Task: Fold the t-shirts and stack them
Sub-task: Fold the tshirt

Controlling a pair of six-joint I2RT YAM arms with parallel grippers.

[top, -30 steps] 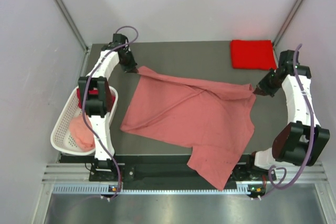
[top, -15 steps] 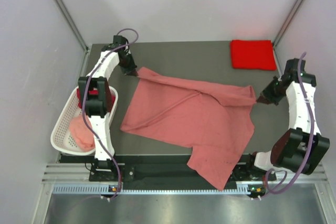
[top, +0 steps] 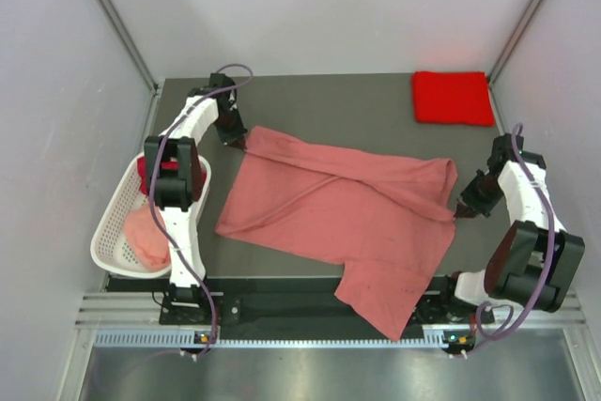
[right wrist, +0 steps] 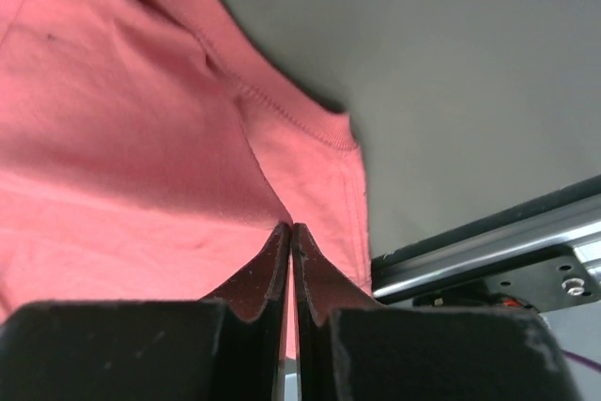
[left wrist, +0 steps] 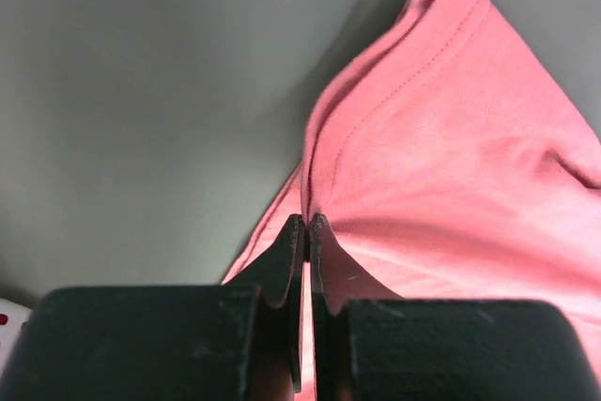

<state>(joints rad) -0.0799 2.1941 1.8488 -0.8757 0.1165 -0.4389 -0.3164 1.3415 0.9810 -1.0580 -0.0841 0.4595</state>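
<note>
The top camera is looking steeply down from above and behind the arm bases, taking in the whole worktop. The left wrist camera is sitting close behind the left claw, facing forward onto one corner of the salmon pink t-shirt. The right wrist camera is sitting likewise behind the right claw, catching the opposite corner and a metal rail. All three are sharing that shirt.

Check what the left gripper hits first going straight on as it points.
The salmon t-shirt: the left gripper is shut on its edge, with more of the cloth directly ahead. Behind that probably the table; depth is unclear.
</note>
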